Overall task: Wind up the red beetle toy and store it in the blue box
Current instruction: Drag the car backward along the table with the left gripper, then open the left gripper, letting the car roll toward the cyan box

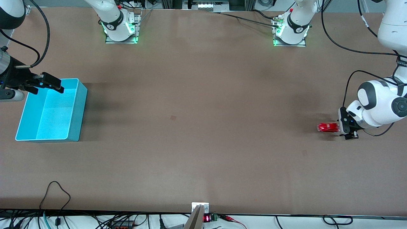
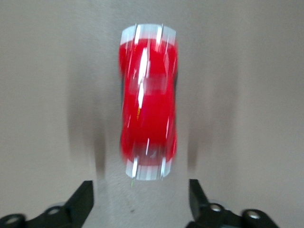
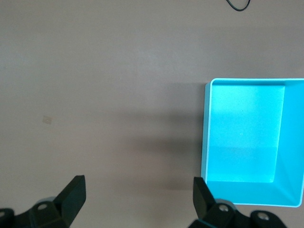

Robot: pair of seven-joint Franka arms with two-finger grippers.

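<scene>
Brown tabletop [image 1: 197, 127] carries red beetle toy [image 1: 328, 127] and blue box [image 1: 81, 108]; both grippers' fingers spread.

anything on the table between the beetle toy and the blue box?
Nothing: front view shows only bare brown tabletop between the red beetle toy and the blue box.

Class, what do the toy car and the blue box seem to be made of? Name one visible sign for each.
Car: probably glossy red plastic or painted metal, streaked with highlights, silvery bumpers. Box: likely moulded cyan plastic, smooth walls, speckled paler floor.
</scene>
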